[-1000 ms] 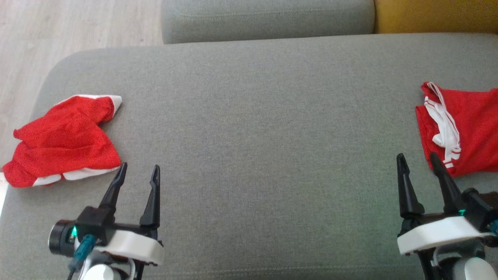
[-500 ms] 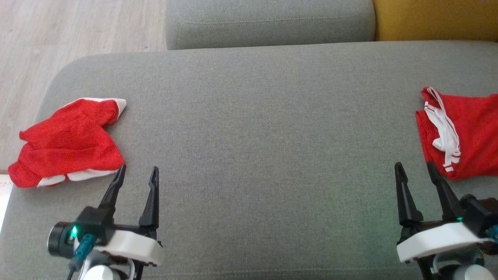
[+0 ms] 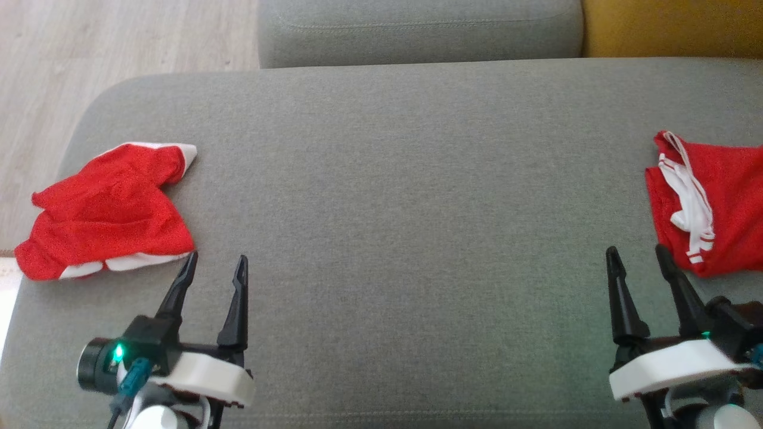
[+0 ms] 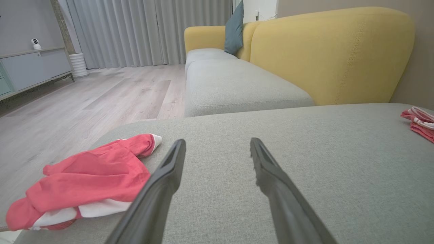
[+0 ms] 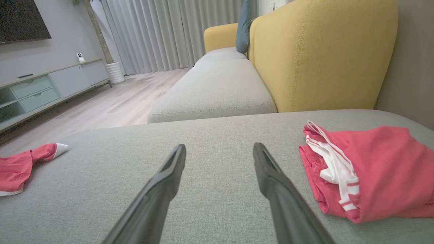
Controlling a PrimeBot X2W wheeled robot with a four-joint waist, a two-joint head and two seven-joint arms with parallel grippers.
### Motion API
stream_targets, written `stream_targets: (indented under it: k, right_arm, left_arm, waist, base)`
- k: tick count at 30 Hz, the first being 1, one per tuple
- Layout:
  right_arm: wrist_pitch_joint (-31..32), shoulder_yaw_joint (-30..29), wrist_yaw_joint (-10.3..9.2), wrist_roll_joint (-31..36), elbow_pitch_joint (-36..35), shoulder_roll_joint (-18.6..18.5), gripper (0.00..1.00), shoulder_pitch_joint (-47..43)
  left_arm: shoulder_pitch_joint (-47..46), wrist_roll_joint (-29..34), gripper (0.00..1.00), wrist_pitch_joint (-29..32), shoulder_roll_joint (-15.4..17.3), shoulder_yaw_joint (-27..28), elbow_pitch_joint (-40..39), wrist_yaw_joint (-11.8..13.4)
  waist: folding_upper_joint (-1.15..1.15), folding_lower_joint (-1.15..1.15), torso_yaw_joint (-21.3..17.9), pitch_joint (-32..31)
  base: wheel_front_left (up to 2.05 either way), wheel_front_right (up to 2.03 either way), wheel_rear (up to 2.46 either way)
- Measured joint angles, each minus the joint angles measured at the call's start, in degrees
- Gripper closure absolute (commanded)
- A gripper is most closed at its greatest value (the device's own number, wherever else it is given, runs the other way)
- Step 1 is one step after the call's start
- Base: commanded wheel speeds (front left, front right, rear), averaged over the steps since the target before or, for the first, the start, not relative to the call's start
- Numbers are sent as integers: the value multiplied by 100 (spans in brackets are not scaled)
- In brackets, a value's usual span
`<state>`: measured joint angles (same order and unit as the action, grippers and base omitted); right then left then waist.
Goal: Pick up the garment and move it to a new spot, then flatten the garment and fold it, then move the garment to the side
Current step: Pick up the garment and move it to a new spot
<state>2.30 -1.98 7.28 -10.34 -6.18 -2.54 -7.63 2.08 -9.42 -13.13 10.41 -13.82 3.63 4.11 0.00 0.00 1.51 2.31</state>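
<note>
Grey fabric of the wide cushion (image 3: 393, 179) spreads before you, with a crumpled red garment (image 3: 107, 208) at its left end, close to the edge, and a striped red garment (image 3: 727, 202) at its right end. Your left gripper (image 3: 216, 257) and right gripper (image 3: 635, 249) hover low with jaws wide, holding nothing. Pinch too shallowly and you'll likely lift one layer only, or nudge the left piece toward the floor.

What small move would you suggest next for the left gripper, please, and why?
Probably ease the open left gripper forward and to its left, onto the crumpled red-and-white fabric garment: its jaws are empty, and that garment lies bunched, not yet flattened, just beyond it on the grey upholstered cushion.
</note>
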Motion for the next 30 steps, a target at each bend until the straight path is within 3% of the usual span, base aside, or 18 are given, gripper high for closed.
stream_targets:
  k: [7,14,24,30]
  right_arm:
    - [80,-111,0,35,-145,0,0,-4]
    - [216,-40,0,157,-417,0,0,27]
    - [445,200,0,279,-654,0,0,275]
    - [487,207,0,280,-660,0,0,275]
  left_arm:
    - [-264,-33,0,-31,-16,-46,45,-9]
    - [-599,-34,0,-82,-135,-52,86,-2]
    - [-692,-91,0,-116,-187,122,162,26]
    - [-682,-90,0,-116,-212,214,89,36]
  waist:
    - [0,0,351,80]
    - [0,0,1014,197]
    - [0,0,2256,301]
    - [0,0,2707,296]
  base:
    - [0,0,0]
    - [0,0,0]
    - [0,0,0]
    - [0,0,0]
